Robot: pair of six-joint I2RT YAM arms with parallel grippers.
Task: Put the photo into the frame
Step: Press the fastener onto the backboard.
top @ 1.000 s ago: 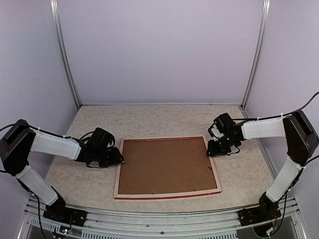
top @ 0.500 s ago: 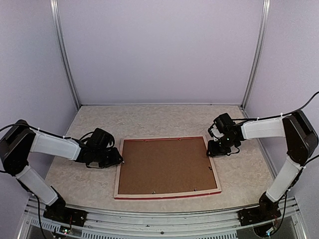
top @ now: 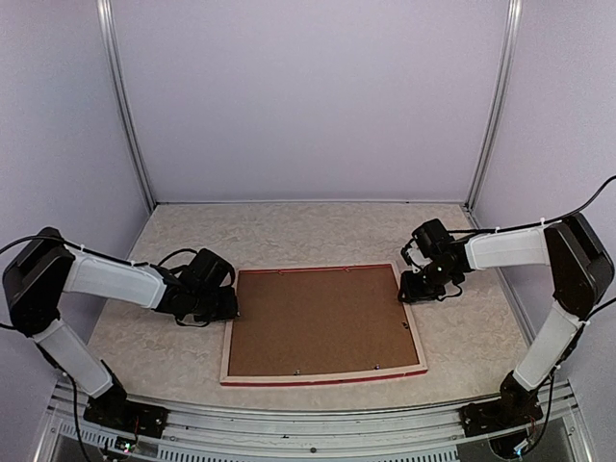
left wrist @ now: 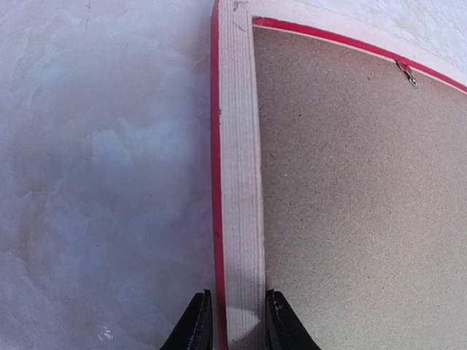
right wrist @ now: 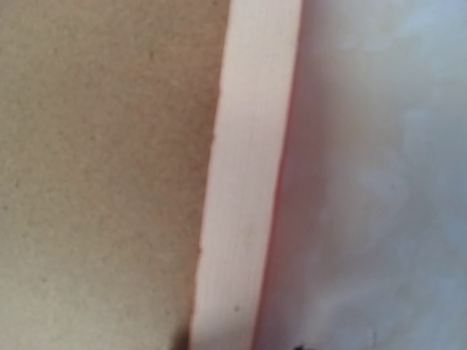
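Saw frame flat on table, face down, about mid-table btwn the two arms, long sides running L–R. Noted pale wood back up, w/ thin red edge showing along near side. Found brown board seated inside the rails, filling the opening. Spotted small metal tabs on board by near rail, plus another tab by far rail in L wrist view.

Found L gripper low at frame's L rail, roughly halfway along it. In L wrist view, saw its fingers astride that rail: one outside over table, one inside over board, both tight up to the wood w/ next to no gap. Couldn't tell whether clamped on rail or only just beside it.

Found R gripper low at R rail, close to far R corner. R wrist view v. close & blurred: made out only pale rail running up the view, board to one side, table to other, red edge on table side. Caught mere dark specks at bottom edge either side of rail, so couldn't tell whether R fingers were gripping or loose.

Saw frame lying level in top view, no end raised.
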